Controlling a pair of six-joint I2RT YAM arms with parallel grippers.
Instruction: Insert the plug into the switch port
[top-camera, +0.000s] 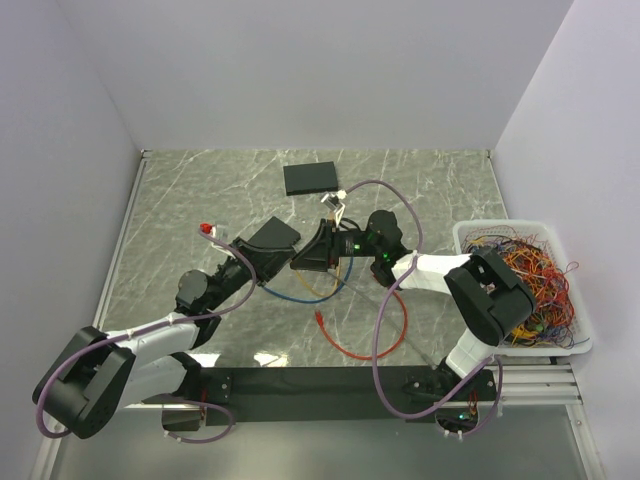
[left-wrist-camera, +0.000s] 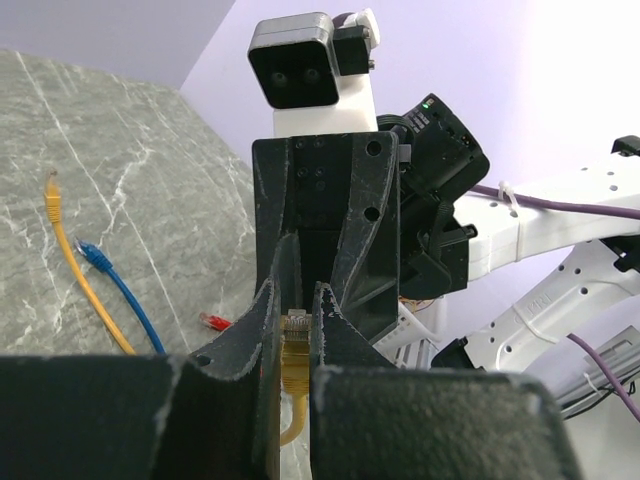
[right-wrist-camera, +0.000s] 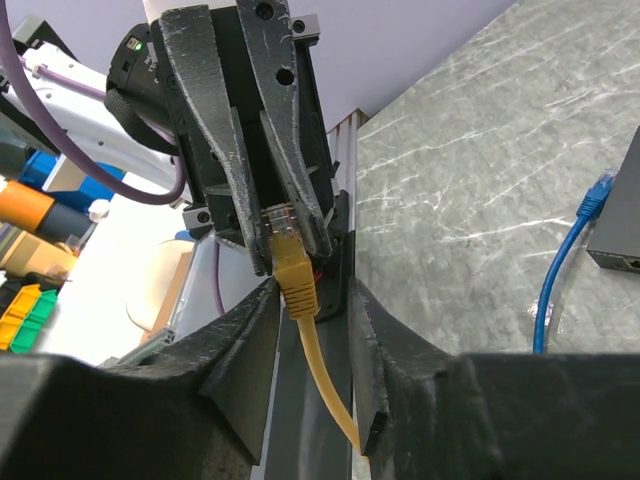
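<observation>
The yellow plug (left-wrist-camera: 295, 345) on its yellow cable is pinched between my left gripper's (left-wrist-camera: 295, 300) shut fingers, held above the table. In the right wrist view the plug (right-wrist-camera: 293, 265) hangs from those fingers, and my right gripper (right-wrist-camera: 312, 300) is open with one finger on each side of the plug's boot, not touching it. From above, the left gripper (top-camera: 292, 249) and right gripper (top-camera: 305, 254) meet tip to tip at the table's centre. The black switch (top-camera: 311, 178) lies flat at the back centre, apart from both grippers; the edge of another black box shows in the right wrist view (right-wrist-camera: 618, 240).
A blue cable (top-camera: 300, 292) and a red-orange cable (top-camera: 362, 343) lie loose on the marble in front of the grippers. A red plug (top-camera: 208, 230) lies at the front centre. A white basket (top-camera: 580, 330) of tangled wires stands at the right edge. A blue plug (right-wrist-camera: 598, 188) lies near the other black box.
</observation>
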